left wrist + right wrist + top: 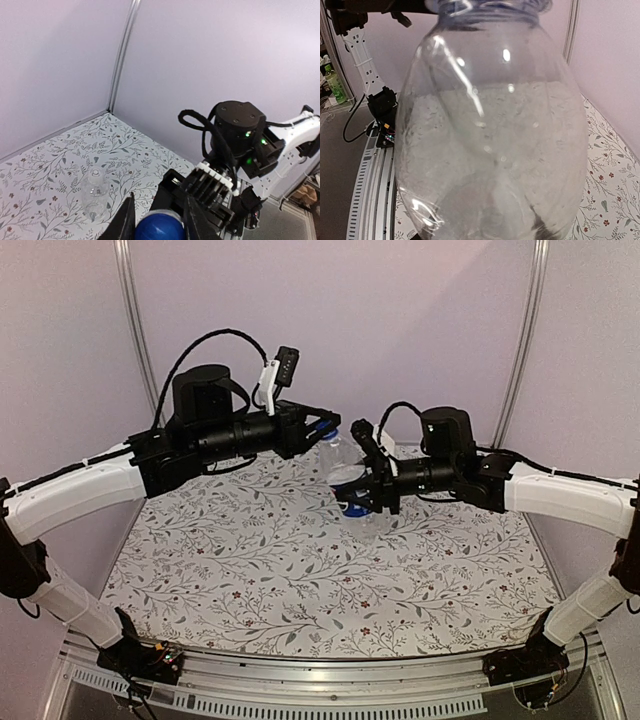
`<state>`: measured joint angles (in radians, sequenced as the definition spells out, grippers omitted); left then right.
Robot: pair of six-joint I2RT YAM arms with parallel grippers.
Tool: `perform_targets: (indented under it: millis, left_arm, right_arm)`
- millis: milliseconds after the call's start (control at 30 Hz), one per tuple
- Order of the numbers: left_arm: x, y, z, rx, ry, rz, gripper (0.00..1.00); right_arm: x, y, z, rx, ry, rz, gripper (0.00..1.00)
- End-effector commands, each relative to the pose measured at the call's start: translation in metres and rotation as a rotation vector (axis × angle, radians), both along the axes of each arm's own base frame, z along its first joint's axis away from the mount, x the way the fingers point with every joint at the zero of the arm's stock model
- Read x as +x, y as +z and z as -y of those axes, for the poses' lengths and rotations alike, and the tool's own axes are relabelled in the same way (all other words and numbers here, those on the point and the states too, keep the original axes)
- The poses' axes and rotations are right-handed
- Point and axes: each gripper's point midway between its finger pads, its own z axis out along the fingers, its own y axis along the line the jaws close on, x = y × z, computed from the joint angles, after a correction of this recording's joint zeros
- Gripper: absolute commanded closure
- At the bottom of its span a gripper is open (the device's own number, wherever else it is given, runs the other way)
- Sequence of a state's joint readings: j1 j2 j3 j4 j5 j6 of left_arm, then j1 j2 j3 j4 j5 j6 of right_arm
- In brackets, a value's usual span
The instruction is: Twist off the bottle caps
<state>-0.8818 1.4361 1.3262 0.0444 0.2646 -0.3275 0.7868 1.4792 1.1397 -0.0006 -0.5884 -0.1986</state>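
Observation:
The taller bottle (345,472), clear with a blue label (352,508), is upright above the mat at the back centre. My right gripper (362,498) is shut on its body from the right. In the right wrist view the clear bottle (490,125) fills the picture and hides most of the fingers. My left gripper (325,432) comes in from the left at the bottle's top. In the left wrist view its two dark fingers (122,222) press on either side of the bright blue cap (159,227). The shorter plain bottle (95,192) with its white cap (95,173) rests on the mat beyond.
A floral-patterned mat (300,570) covers the table. Plain lilac walls close in the back and sides, with metal posts (130,310) at the corners. The right arm's black wrist housing (235,125) sits close behind the left fingers. An aluminium rail (330,680) runs along the near edge.

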Motion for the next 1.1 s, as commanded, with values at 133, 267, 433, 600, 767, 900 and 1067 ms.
perform_targets:
  millis: [133, 267, 433, 600, 767, 900, 1067]
  left_arm:
    - [0.020, 0.002, -0.016, 0.029, 0.270, -0.021, 0.74]
    - [0.003, 0.026, -0.014, -0.025, 0.149, 0.072, 0.47]
    - [-0.027, 0.043, -0.016, -0.054, -0.109, 0.173, 0.24]
    - [-0.054, 0.042, -0.018, -0.058, -0.347, 0.218, 0.14]
    - [-0.066, 0.042, -0.023, -0.069, -0.460, 0.263, 0.13]
    - [-0.072, 0.039, -0.022, -0.079, -0.551, 0.273, 0.17]
    - [-0.070, 0.032, -0.012, -0.081, -0.627, 0.252, 0.25]
  right_arm:
    - [0.012, 0.012, 0.004, 0.016, -0.086, 0.013, 0.59]
    - [0.000, 0.013, 0.004, 0.030, -0.024, 0.017, 0.59]
    - [-0.028, 0.018, 0.001, 0.060, 0.127, 0.005, 0.57]
    - [-0.052, 0.021, -0.001, 0.086, 0.276, -0.030, 0.57]
    - [-0.066, 0.024, -0.001, 0.096, 0.370, -0.069, 0.57]
    - [-0.075, 0.029, 0.000, 0.112, 0.427, -0.083, 0.56]
    - [-0.081, 0.030, 0.000, 0.121, 0.469, -0.096, 0.57]
